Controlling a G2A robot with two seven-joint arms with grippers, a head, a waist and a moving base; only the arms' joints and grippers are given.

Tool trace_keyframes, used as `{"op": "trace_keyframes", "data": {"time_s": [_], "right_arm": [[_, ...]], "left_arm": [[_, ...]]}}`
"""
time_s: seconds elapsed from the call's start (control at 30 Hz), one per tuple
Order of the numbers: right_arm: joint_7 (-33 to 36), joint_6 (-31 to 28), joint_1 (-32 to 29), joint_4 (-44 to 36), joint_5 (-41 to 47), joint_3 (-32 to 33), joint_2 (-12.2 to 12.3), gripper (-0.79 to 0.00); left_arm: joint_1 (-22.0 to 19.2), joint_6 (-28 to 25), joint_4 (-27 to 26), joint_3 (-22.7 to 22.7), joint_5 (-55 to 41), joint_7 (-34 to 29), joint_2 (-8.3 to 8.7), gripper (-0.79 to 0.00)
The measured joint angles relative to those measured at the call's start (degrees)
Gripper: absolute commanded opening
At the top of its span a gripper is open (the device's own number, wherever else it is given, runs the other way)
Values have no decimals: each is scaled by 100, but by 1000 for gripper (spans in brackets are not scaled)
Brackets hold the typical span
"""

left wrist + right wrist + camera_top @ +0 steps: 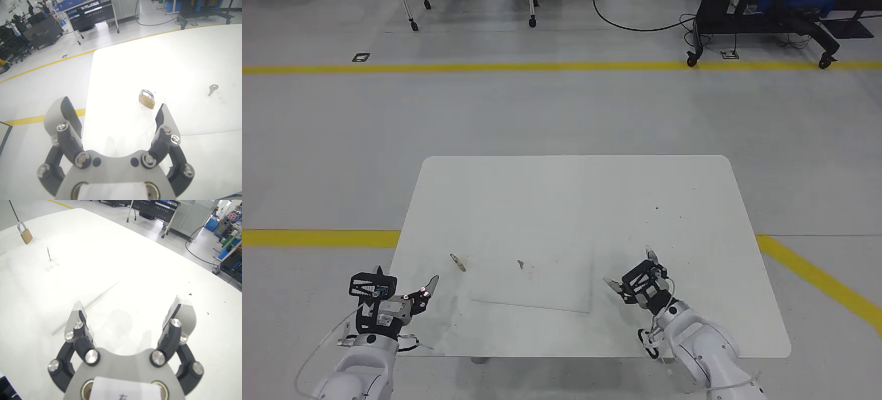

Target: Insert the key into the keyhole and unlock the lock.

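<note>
Left claw point(113, 105) wide open and empty, straddling the counter's point(572, 190) left edge at the near left corner. Right claw point(128, 303) also spread open and empty, over the counter toward the right. Brass padlock point(146, 99) sits farther in, near the left edge. Key point(213, 89) stands upright, apart from it, toward the middle.

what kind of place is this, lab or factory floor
Probably an industrial robotics lab or workshop: yellow floor lines, wheeled equipment racks, and a white table with a padlock and key.
</note>
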Motion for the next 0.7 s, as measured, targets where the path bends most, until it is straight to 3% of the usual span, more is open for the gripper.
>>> {"op": "trace_keyframes", "data": {"time_s": [0.33,0.57,0.7], "right_arm": [[-39,-142,115,17,78,-29,7,0],[55,-2377,1436,823,633,-569,-41,0],[133,-2961,2120,1347,748,-1144,-155,0]], "left_arm": [[0,0,0,0,0,0,0,0],[0,0,0,0,0,0,0,0],[0,0,0,0,0,0,0,0]]}}
